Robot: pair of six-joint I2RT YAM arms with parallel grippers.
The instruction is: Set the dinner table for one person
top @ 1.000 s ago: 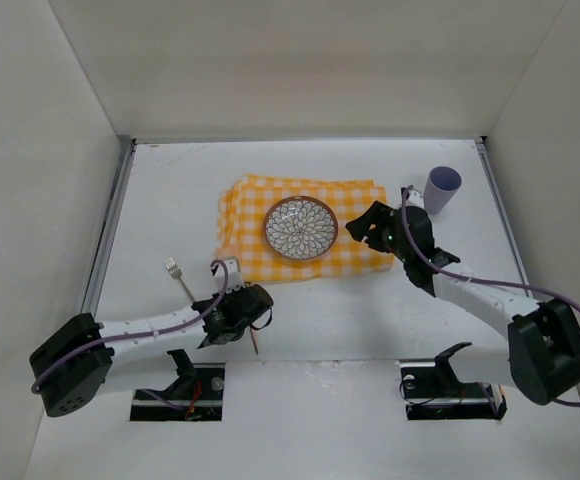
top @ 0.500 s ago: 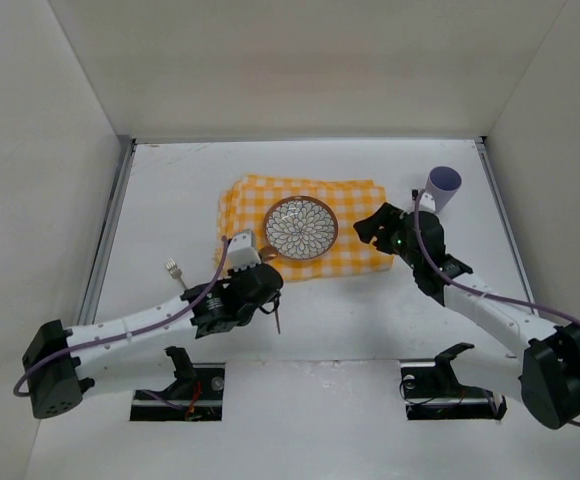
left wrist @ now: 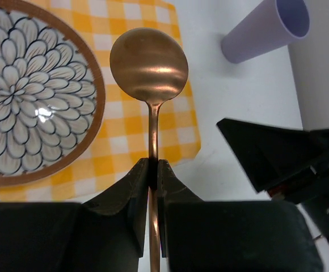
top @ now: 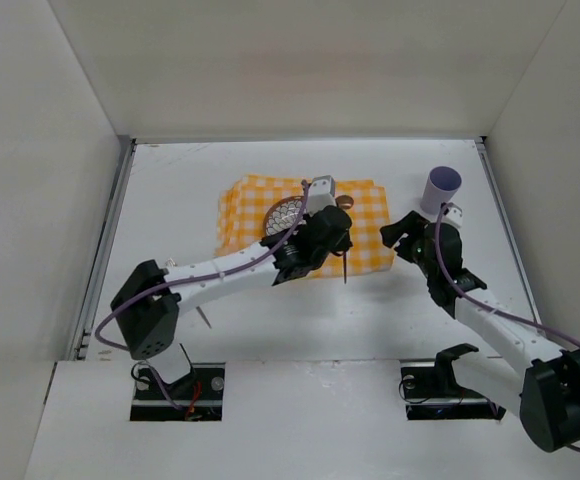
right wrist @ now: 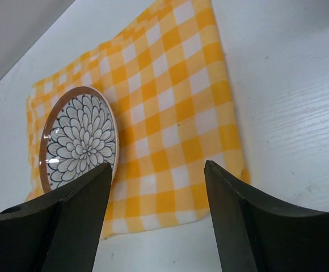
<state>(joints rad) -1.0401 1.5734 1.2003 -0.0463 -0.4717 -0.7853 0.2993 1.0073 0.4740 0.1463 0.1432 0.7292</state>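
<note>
Spoon (left wrist: 148, 65) brought from the lower left to the cloth (top: 240, 215) at mid-frame.
The handle is pinched between the fingers of the left end effector (left wrist: 151, 170), and the bowl is now held over the cloth just right of the plate (left wrist: 28, 96), above the white surface (top: 170, 190). Setting it down beside the plate is judged to be next. The right end effector (right wrist: 157, 167) is spread, empty, near the cup (top: 440, 188).
</note>
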